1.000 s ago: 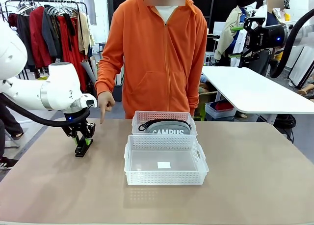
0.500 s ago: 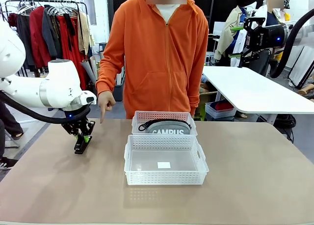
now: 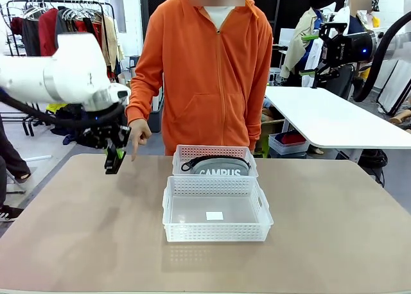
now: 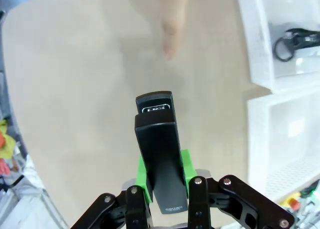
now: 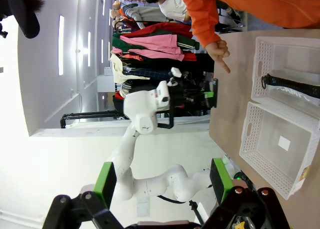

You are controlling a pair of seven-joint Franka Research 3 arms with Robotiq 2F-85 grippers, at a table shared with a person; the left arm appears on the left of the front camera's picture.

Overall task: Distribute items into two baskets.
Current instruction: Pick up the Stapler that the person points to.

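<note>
The bench [image 3: 64, 242] is stretching across the front view, and a person [image 3: 205, 82] in an orange hoodie is standing at its far side. The left arm [image 3: 58, 76] is reaching in over the far left of the bench.

Two baskets are sitting in the middle, touching end to end. The larger basket [image 3: 216, 233] is lying nearer. The smaller basket [image 3: 215, 152] is sitting beyond it and is holding the grey pouch [image 3: 218, 168] with its black strap.

The person's hand [image 3: 137, 135] is pointing a finger down at the bench, just right of the left gripper [image 3: 115, 154].

The right gripper [image 5: 162, 181] is hanging high at the far right, well apart from the baskets. Its fingers [image 5: 106, 181] are spreading wide and holding nothing.

In the left wrist view, the left gripper's fingers [image 4: 186, 166] are clamping the black stapler [image 4: 159, 154] by its sides near one end. The rest is sticking out past the green pads, hanging above the bench without touching it.
</note>
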